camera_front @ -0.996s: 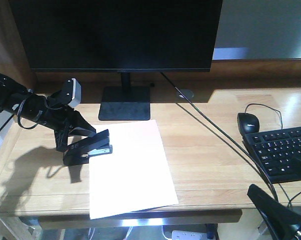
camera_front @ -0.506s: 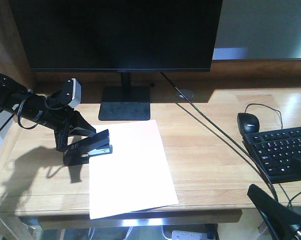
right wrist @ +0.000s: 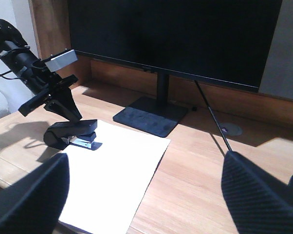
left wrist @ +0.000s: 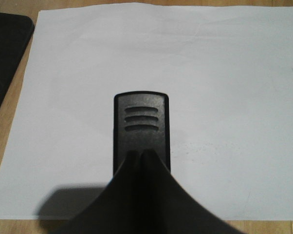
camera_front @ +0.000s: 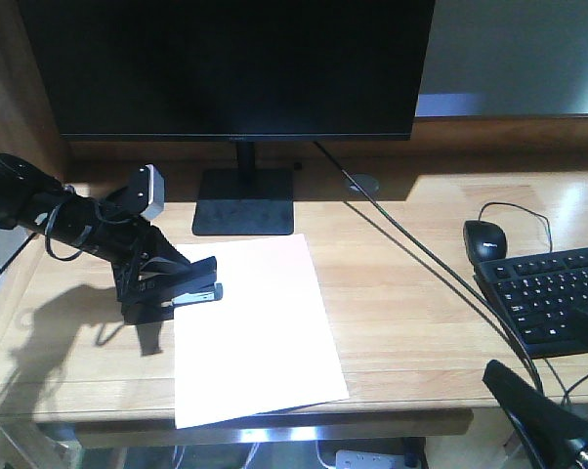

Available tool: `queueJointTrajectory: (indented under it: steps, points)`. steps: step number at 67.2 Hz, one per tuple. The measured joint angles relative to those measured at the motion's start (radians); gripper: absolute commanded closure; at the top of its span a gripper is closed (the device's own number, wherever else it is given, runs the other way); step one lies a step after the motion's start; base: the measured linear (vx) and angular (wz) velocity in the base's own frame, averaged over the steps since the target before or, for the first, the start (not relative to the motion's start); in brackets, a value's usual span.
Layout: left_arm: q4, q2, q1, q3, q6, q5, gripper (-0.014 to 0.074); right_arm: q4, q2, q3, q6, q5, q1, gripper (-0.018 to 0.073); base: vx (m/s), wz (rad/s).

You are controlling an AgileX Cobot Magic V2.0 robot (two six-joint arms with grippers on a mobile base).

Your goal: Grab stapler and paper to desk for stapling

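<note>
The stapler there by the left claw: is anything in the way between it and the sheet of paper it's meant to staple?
Nothing visible is. The stapler already sits at the paper's left edge, its front end reaching over the sheet, with the left gripper right on top of it. Only bare desk and the monitor's stand lie around them.

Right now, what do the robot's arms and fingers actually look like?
The left arm is matte black with loose black cables looped along it and a small grey camera box near its wrist. Its fingers are slim, flat black blades. The right gripper's fingers are broad, black and finely textured.
</note>
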Motion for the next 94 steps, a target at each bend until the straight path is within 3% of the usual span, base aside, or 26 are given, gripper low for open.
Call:
queueJointTrajectory:
  steps: [27, 46, 69, 94]
  points:
    - [-0.042, 0.038, -0.046, -0.005, -0.003, -0.024, 0.0603, 0.0, 0.0, 0.0, 0.0, -0.001, 0.0, -0.0035, 0.0, 0.0]
    - [-0.038, 0.038, -0.056, -0.011, -0.076, -0.065, 0.0603, 0.0, 0.0, 0.0, 0.0, -0.001, 0.0, -0.0035, 0.0, 0.0]
    - [0.054, 0.031, -0.079, -0.021, -0.105, -0.081, 0.0603, 0.0, 0.0, 0.0, 0.0, -0.001, 0.0, -0.0035, 0.0, 0.0]
    - [0.065, 0.029, -0.083, -0.022, -0.128, -0.082, 0.0603, 0.0, 0.0, 0.0, 0.0, -0.001, 0.0, -0.0035, 0.0, 0.0]
